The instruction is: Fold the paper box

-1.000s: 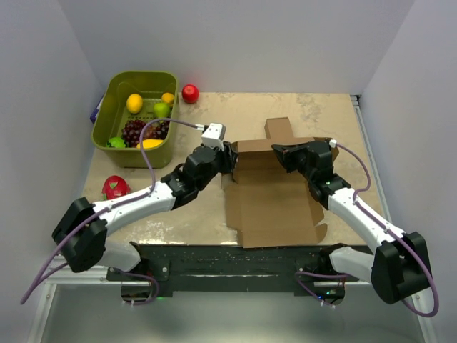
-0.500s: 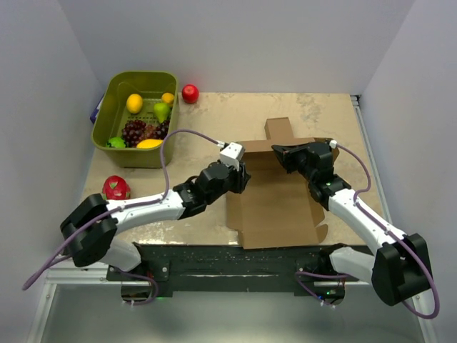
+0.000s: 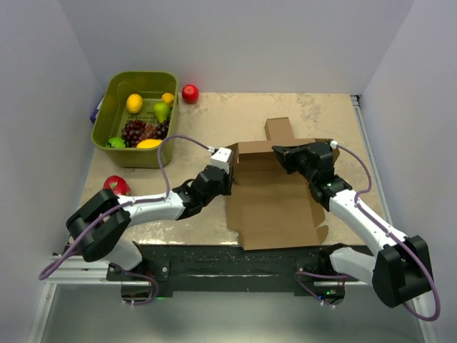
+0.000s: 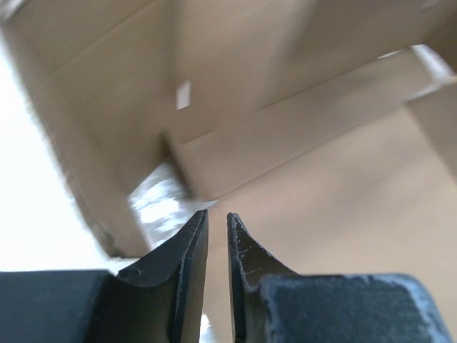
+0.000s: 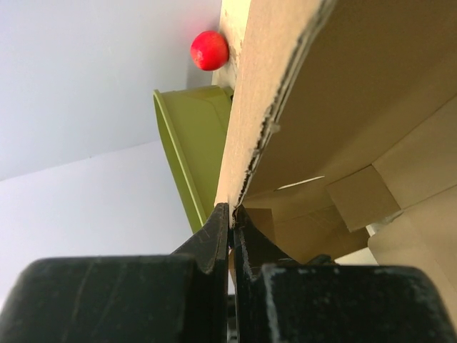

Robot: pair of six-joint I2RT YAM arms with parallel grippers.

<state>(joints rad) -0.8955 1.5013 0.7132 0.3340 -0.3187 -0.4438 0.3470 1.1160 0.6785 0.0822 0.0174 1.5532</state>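
Note:
The paper box (image 3: 275,196) is a large brown cardboard piece lying in the middle of the table, its back wall raised and its near flaps flat. My right gripper (image 3: 280,151) is shut on the top edge of that raised back wall (image 5: 343,107); the pinch shows in the right wrist view (image 5: 230,207). My left gripper (image 3: 232,179) sits low at the box's left edge. In the left wrist view its jaws (image 4: 216,213) stand open by a narrow slit with nothing between them, pointing over the box floor (image 4: 321,186) toward a folded-in corner flap.
A green basket (image 3: 114,86) of fruit stands at the back left, its wall also seen in the right wrist view (image 5: 193,136). A red apple (image 3: 190,93) lies beside it. A red fruit (image 3: 114,184) lies near the left arm. White walls enclose the table.
My left arm swung nearer and lower along the box's left edge, and its jaws narrowed. The right gripper kept its hold on the back wall without moving.

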